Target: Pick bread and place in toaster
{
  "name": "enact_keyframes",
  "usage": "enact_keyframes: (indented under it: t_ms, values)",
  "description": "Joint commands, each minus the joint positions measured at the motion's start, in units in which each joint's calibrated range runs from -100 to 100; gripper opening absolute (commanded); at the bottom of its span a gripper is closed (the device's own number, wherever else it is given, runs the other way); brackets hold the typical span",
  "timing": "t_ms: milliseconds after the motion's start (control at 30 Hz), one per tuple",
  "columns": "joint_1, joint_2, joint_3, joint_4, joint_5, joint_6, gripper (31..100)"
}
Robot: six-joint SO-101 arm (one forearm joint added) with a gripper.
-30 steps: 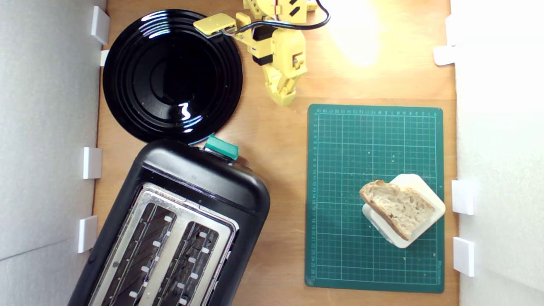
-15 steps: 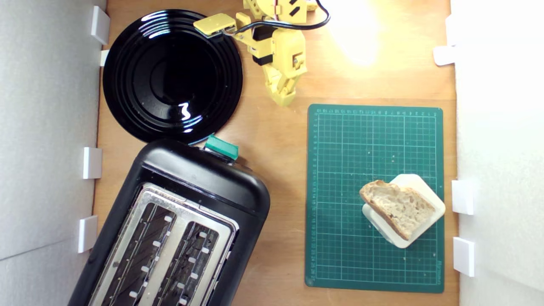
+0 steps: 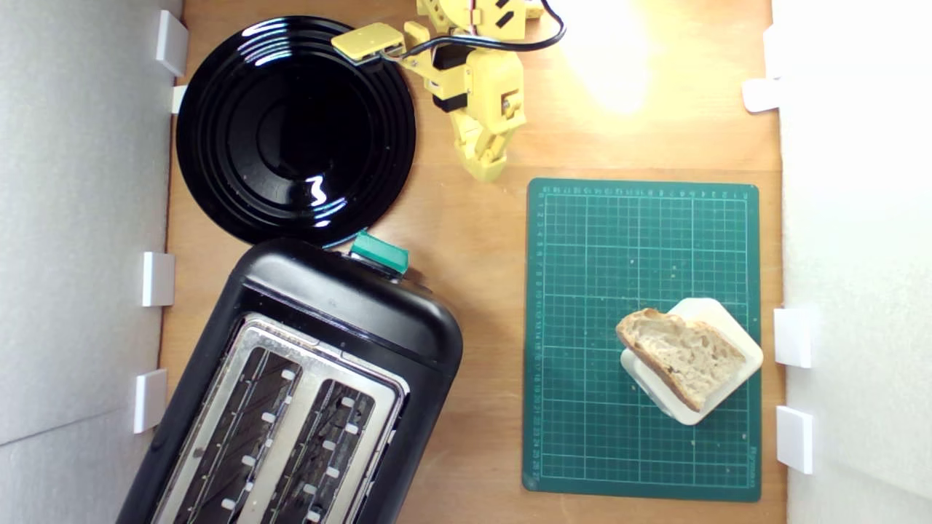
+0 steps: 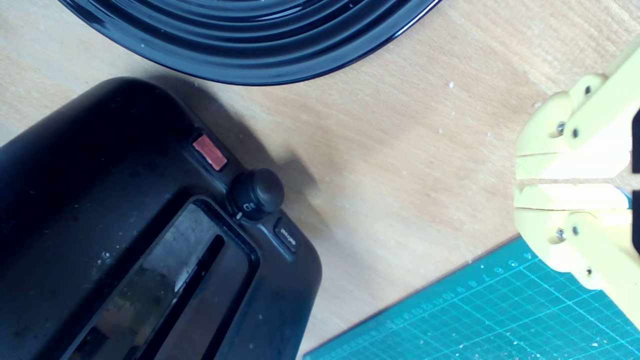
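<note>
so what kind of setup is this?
Likely a tabletop robot test rig, not a kitchen: wooden board walled by white panels, a green cutting mat, a toaster and the shut yellow hand.

Yellow gripper [image 4: 517,181] has its jaws pressed together, hanging over bare wooden table [image 4: 400,165]. One corner of the black toaster [image 4: 125,240] shows, with its round knob [image 4: 256,192], plus the glossy black plate [image 4: 250,45] and the green cutting mat [image 4: 475,315].
</note>
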Motion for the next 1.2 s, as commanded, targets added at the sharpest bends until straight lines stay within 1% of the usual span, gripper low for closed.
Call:
enact_keyframes:
  t_ms: [0, 133, 200, 433, 633, 667, 1167]
  values:
    - [-0.2, -0.3, 0.1, -0.7, 0.2, -0.2, 30.9]
    - [-0.2, -0.3, 0.1, -0.8, 0.2, -0.2, 31.0]
    - [0.1, -0.3, 0.1, 0.1, 0.2, -0.1, 30.9]
    - [0.1, -0.3, 0.1, 0.1, 0.2, -0.2, 31.0]
    - [0.1, -0.3, 0.1, -0.8, 0.2, -0.2, 31.0]
    - [0.2, -0.3, 0.1, 0.0, 0.2, -0.2, 31.0]
    - [0.5, -0.2, -0.1, 0.2, 0.2, 0.1, 31.0]
